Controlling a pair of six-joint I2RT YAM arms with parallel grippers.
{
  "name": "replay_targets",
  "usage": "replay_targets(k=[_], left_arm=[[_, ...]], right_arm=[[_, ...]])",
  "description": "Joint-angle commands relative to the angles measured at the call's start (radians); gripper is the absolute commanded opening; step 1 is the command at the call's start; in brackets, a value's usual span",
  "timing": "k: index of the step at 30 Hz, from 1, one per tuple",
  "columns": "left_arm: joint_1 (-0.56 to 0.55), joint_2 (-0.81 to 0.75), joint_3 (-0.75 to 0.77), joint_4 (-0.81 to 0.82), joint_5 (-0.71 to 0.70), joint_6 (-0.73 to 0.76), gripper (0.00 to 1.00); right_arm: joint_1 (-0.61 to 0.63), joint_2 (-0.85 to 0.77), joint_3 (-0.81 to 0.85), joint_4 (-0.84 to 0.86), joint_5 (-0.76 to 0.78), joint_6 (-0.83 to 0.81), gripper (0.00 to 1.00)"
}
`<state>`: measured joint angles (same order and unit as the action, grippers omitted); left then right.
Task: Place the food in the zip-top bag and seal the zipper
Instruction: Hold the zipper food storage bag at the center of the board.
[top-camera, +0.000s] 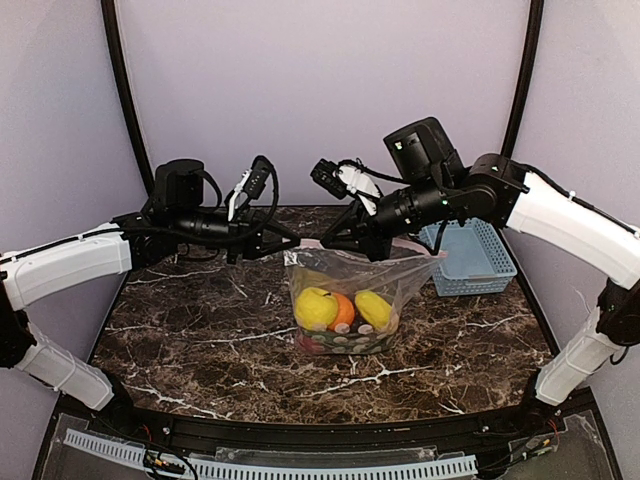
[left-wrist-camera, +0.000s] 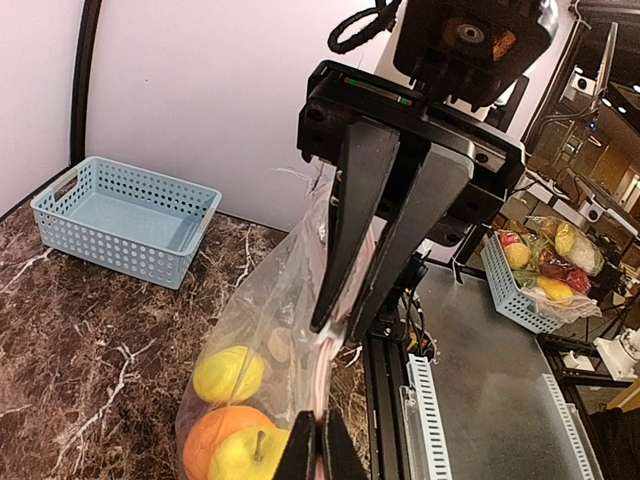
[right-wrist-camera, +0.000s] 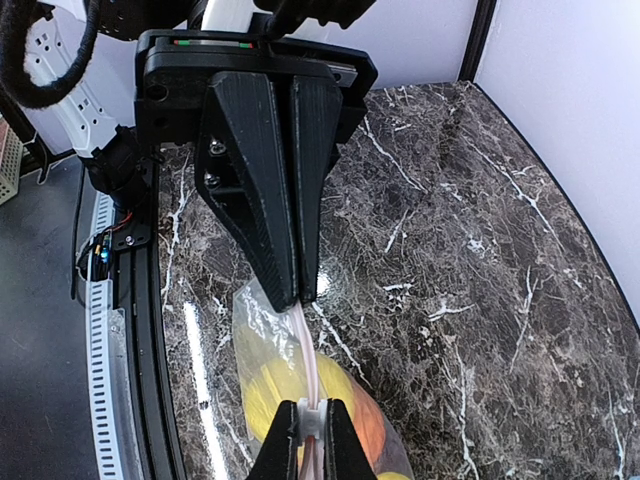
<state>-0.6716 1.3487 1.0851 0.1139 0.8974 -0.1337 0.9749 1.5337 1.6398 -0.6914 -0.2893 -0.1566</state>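
The clear zip-top bag (top-camera: 345, 295) hangs upright over the middle of the table, held by its top edge. It holds the food: a yellow lemon-like piece (top-camera: 316, 308), an orange piece (top-camera: 343, 312), another yellow piece (top-camera: 373, 310) and a red piece (top-camera: 310, 343) at the bottom. My left gripper (top-camera: 293, 243) is shut on the left end of the whitish-pink zipper (left-wrist-camera: 322, 385). My right gripper (top-camera: 332, 243) is shut on the white slider (right-wrist-camera: 312, 420) of the zipper, close beside the left gripper. The strip (right-wrist-camera: 308, 345) runs taut between the two grippers.
A light-blue slatted basket (top-camera: 470, 258) stands at the back right of the marble table, behind the bag's right end; it looks empty in the left wrist view (left-wrist-camera: 125, 220). A second basket of toy food (left-wrist-camera: 540, 270) sits off the table.
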Motion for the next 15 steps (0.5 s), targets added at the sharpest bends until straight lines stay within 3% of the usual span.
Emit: replay_targets(k=[1,15], left_arm=[[-0.001,-0.034,-0.004,-0.021,-0.021,0.025,0.01],[0.014,-0.072,0.006,-0.084,-0.111,0.071,0.01]], right_arm=[[-0.007,-0.010,0.005,0.001,0.032,0.001,0.00],[-0.007,-0.023,-0.011,-0.002,0.055,0.008,0.00]])
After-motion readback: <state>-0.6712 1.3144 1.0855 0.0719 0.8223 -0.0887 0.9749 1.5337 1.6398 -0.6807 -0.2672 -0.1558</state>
